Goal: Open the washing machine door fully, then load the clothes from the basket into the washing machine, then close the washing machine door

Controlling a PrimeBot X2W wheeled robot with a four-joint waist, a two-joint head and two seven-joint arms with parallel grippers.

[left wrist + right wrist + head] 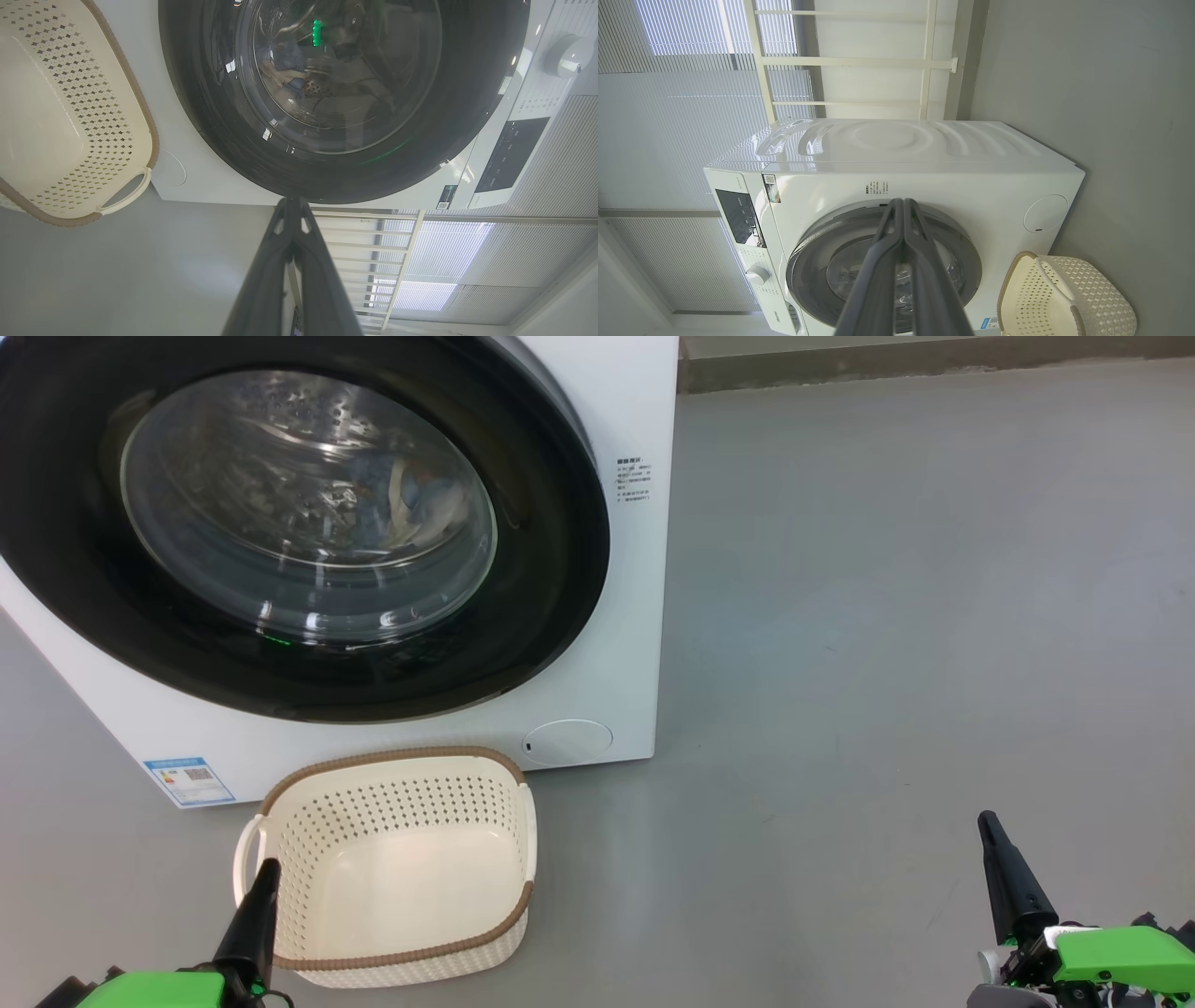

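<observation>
- Risk first: the washing machine door [308, 523] lies flat against the washing machine [644, 616], but you can't tell from here whether it has caught. If it hasn't, it may swing open.
- The clothes [429, 499] show through the glass, inside the drum. A sleeve pinched at the door's rim would stop it seating, but none shows there.
- The basket [392, 754] stands empty on the floor, just before the machine's lower front edge. A careless swing of your left arm would knock it.
- Your left gripper [268, 870] is raised well above the basket, fingers together and holding nothing.
- Your right gripper [991, 826] sits well to the right over bare floor, fingers pressed together and empty.
</observation>
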